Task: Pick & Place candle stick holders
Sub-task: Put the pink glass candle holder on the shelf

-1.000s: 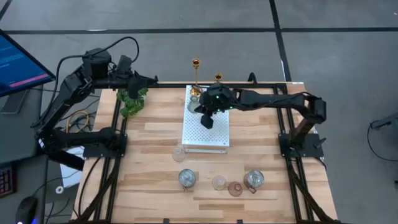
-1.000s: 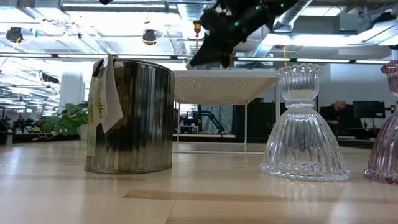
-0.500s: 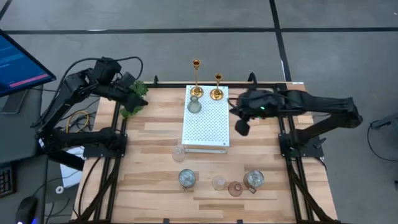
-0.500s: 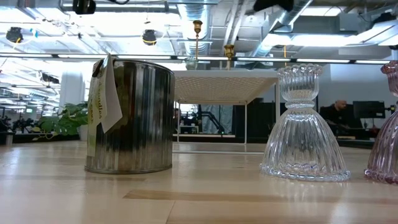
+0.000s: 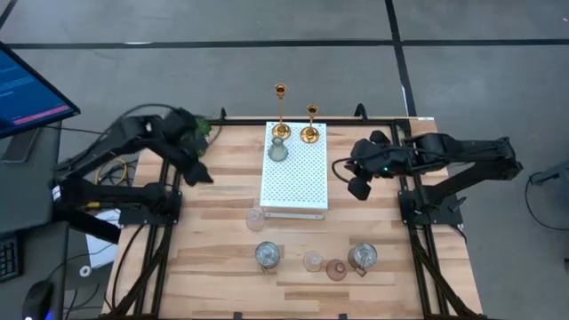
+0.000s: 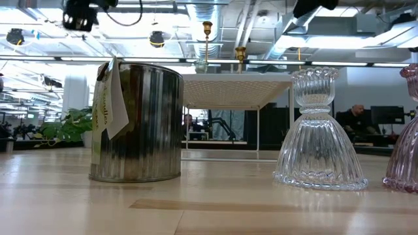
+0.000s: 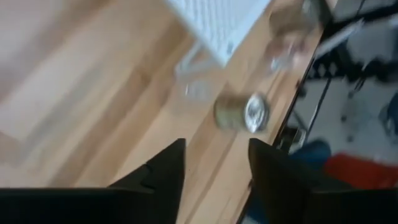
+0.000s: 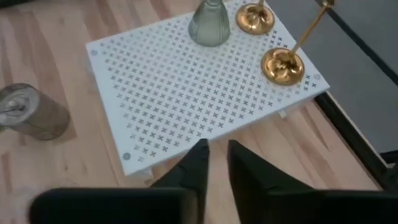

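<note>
Surface: wooden slat table (image 5: 222, 187), dark frame round its edges.
Centre, toward 12 o'clock: white perforated board (image 5: 294, 182), standing on short legs on the table.
Just beside board's 7 o'clock corner: clear glass cup (image 5: 256, 217).
6 o'clock row, left to right: silvery cup (image 5: 267, 256), clear cup (image 5: 313, 261), pinkish cup (image 5: 336, 269), second silvery cup (image 5: 362, 258).
10 o'clock corner: leafy plant (image 5: 201, 127), mostly hidden behind an arm.

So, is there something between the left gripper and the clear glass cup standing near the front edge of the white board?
Nothing visible does. The left gripper hangs over bare wood of the table, and only open tabletop lies between it and the clear glass cup in front of the white board.
</note>
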Robot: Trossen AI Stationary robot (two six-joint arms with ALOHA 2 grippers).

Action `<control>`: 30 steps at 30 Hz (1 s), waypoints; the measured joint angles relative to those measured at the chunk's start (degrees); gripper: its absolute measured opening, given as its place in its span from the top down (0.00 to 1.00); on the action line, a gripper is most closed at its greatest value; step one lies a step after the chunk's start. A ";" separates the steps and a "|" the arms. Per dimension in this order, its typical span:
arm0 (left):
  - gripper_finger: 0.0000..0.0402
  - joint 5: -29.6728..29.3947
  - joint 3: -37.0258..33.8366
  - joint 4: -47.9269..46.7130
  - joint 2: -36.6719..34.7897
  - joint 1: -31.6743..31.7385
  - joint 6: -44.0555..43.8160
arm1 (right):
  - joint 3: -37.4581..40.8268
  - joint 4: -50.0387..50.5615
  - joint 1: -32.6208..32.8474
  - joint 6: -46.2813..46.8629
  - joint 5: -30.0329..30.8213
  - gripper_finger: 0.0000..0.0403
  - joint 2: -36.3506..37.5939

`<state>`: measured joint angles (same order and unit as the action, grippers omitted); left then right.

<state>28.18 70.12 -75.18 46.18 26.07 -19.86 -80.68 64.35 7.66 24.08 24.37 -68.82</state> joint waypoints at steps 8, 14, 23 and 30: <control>0.52 -0.06 -10.20 -0.09 -0.52 -7.51 -1.53 | -0.04 6.40 2.46 3.72 -0.30 0.62 0.31; 0.56 -1.35 -13.61 0.03 -2.05 -10.55 -1.46 | 1.00 6.03 5.86 3.62 -6.85 0.49 -1.57; 0.57 -5.05 -15.01 0.20 -4.92 -10.69 -1.40 | 1.27 1.95 13.98 3.56 -20.79 0.38 -10.12; 0.57 -5.49 -15.93 0.40 -5.55 -10.69 1.21 | 1.26 -3.45 19.79 6.03 -25.37 0.38 -17.94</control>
<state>22.69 54.19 -74.77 40.63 15.38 -18.66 -79.42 60.90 27.45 30.11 -1.00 -86.76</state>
